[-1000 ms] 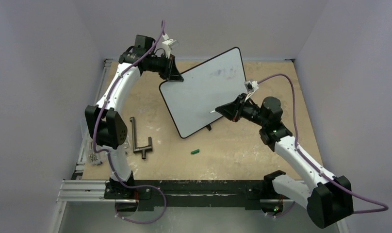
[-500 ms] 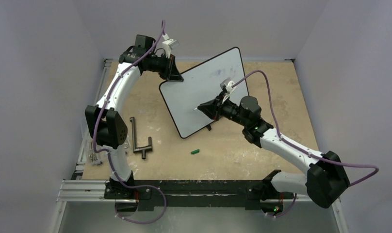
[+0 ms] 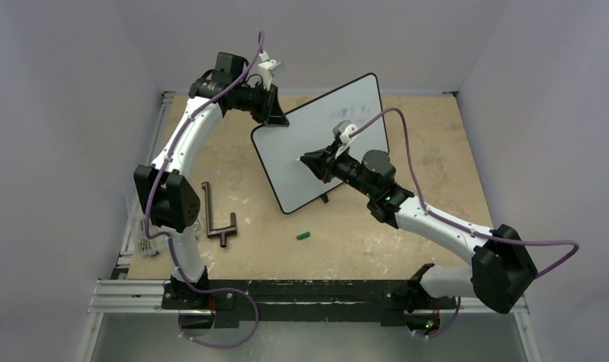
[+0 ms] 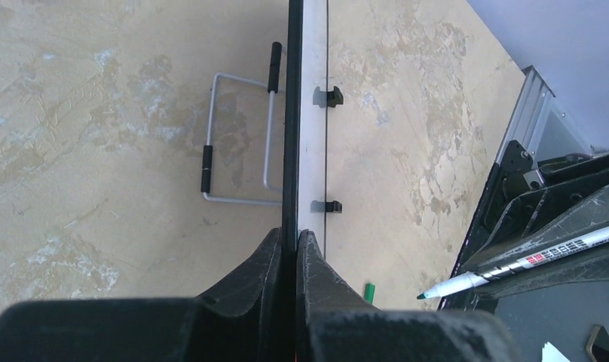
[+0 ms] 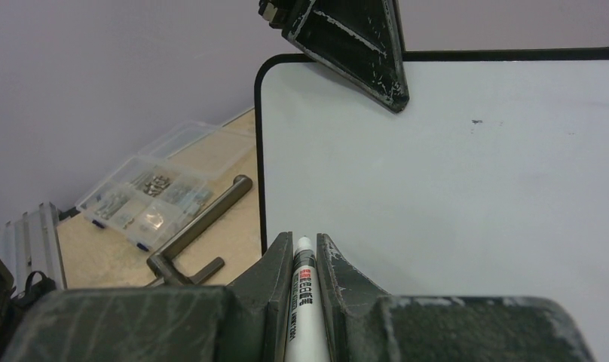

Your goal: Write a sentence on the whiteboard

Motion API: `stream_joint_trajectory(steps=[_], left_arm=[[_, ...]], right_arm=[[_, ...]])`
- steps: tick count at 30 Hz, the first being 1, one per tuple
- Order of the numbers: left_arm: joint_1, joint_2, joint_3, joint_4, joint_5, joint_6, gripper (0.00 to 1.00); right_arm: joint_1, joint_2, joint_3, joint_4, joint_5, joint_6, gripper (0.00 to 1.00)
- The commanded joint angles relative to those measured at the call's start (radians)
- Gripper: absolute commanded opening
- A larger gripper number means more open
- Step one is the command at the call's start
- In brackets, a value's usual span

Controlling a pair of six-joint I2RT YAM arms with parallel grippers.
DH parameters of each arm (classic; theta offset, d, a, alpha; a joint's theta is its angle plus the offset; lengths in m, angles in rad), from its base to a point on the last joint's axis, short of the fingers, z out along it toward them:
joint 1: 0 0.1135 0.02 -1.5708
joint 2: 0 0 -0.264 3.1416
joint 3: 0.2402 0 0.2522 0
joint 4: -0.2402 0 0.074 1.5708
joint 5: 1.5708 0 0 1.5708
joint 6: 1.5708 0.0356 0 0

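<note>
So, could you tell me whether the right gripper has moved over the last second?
Yes. The right gripper, holding the marker, went left across the whiteboard, ending almost straight beyond the green cap.

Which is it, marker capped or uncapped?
Uncapped. The marker in the right pincer shows a bare pointed tip in the left wrist view; a green cap lies on the table.
</note>
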Motion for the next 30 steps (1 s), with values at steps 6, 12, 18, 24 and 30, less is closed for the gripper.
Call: stream_joint_trajectory(steps=[6, 12, 18, 24, 30], left_arm=[[-0.050, 0.017, -0.025, -0.099, -0.128, 0.114, 0.00], [-0.050, 0.023, -0.022, -0.112, -0.171, 0.119, 0.00], [-0.050, 0.048, -0.013, -0.128, -0.189, 0.119, 0.00], [-0.050, 0.046, -0.014, -0.130, -0.205, 0.120, 0.00], [-0.050, 0.056, -0.003, -0.139, -0.212, 0.119, 0.00]], right_arm=[[0.044, 0.019, 0.082, 0.024, 0.073, -0.048, 0.00], [0.048, 0.056, 0.096, 0.042, 0.055, -0.060, 0.00], [0.049, 0.062, 0.083, 0.107, 0.042, -0.095, 0.00], [0.050, 0.081, 0.080, 0.159, 0.038, -0.123, 0.00], [0.050, 0.120, 0.087, 0.227, 0.039, -0.138, 0.00]])
